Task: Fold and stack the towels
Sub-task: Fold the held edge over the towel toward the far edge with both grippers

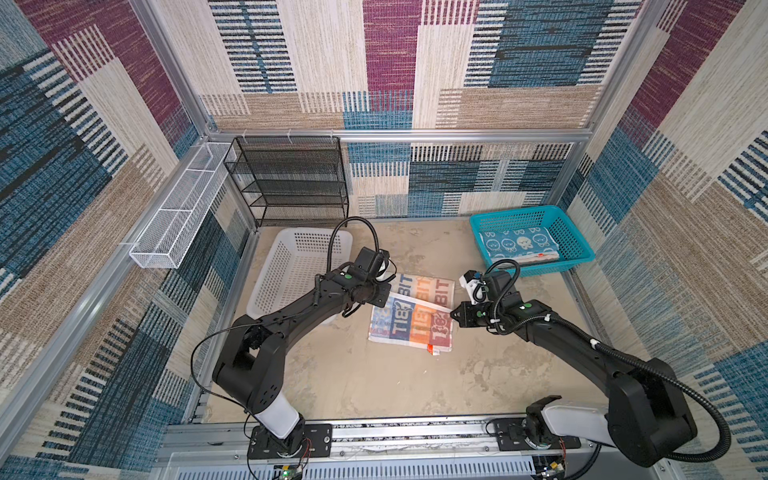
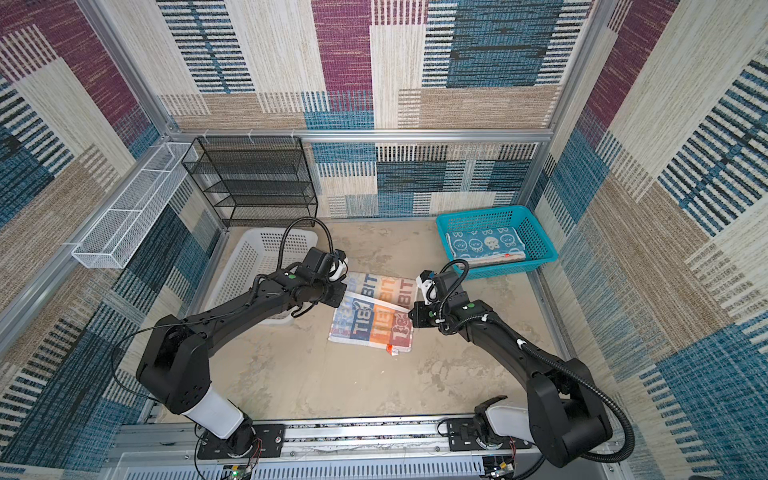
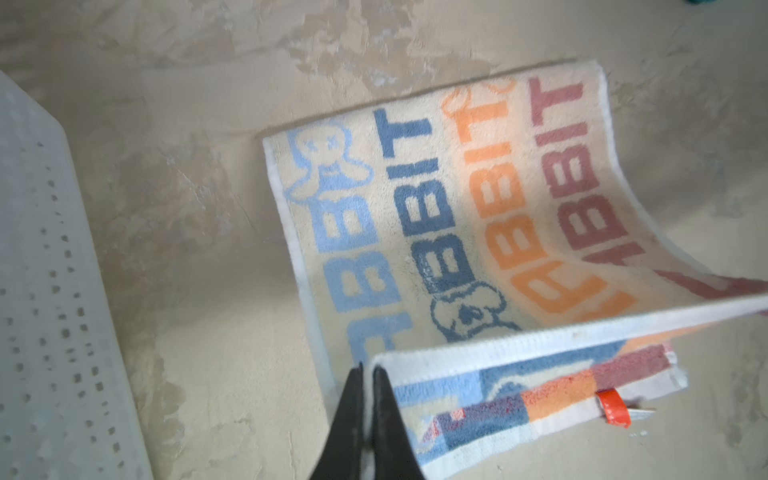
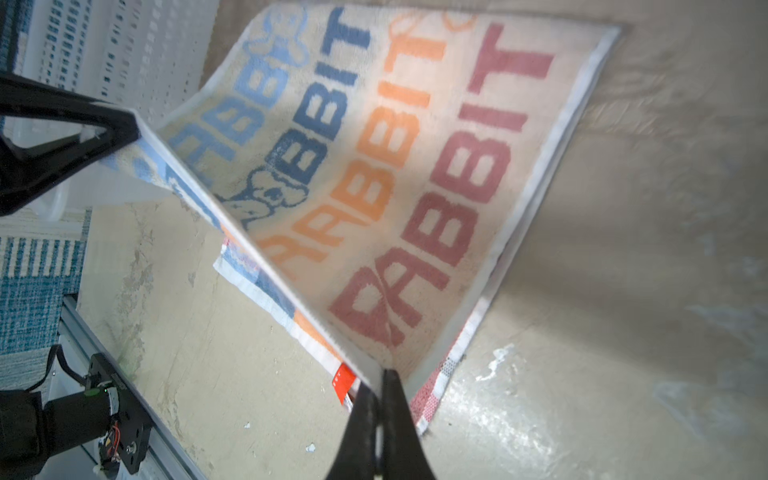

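Observation:
The lettered towel (image 1: 411, 328) (image 2: 374, 328), with blue, orange and pink blocks, lies mid-table and is partly doubled over itself. Its cream RABBIT side (image 3: 457, 208) (image 4: 395, 145) curves up off the table. My left gripper (image 1: 390, 296) (image 2: 344, 296) (image 3: 368, 370) is shut on the left corner of the raised hem. My right gripper (image 1: 452, 314) (image 2: 411, 312) (image 4: 378, 374) is shut on the right corner. The hem hangs taut between them above the lower half. A folded blue rabbit towel (image 1: 515, 245) (image 2: 484, 243) lies in the teal basket (image 1: 577, 237) (image 2: 540, 237), with a paler cloth edge under it.
A white perforated basket (image 1: 299, 266) (image 2: 253, 266) stands at the left beside my left arm. A black mesh shelf (image 1: 291, 178) is against the back wall and a white wire tray (image 1: 178, 216) hangs on the left wall. An orange tag (image 3: 613, 407) sticks out of the towel's near edge.

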